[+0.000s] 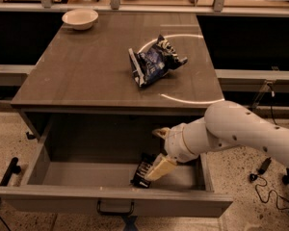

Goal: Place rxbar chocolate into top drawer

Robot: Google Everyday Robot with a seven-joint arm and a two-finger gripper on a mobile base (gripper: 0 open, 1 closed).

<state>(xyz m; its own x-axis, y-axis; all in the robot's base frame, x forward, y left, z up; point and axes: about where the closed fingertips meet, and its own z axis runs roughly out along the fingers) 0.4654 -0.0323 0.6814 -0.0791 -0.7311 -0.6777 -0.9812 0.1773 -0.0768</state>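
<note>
The top drawer (62, 196) is pulled out below the tabletop, its dark pull handle (115, 209) on the front panel. The rxbar chocolate (142, 171), a flat black wrapper with white lettering, lies on the drawer floor right of the middle. My gripper (158, 151) is inside the drawer just above and to the right of the bar. Its fingers (159, 168) are spread apart, and the lower one rests against the bar's right edge and hides part of it.
A blue-and-white chip bag (154, 61) lies on the wooden tabletop (86, 71). A white bowl (80, 18) stands at the table's back left. My white arm (241, 129) reaches in from the right. Cables lie on the floor at the right.
</note>
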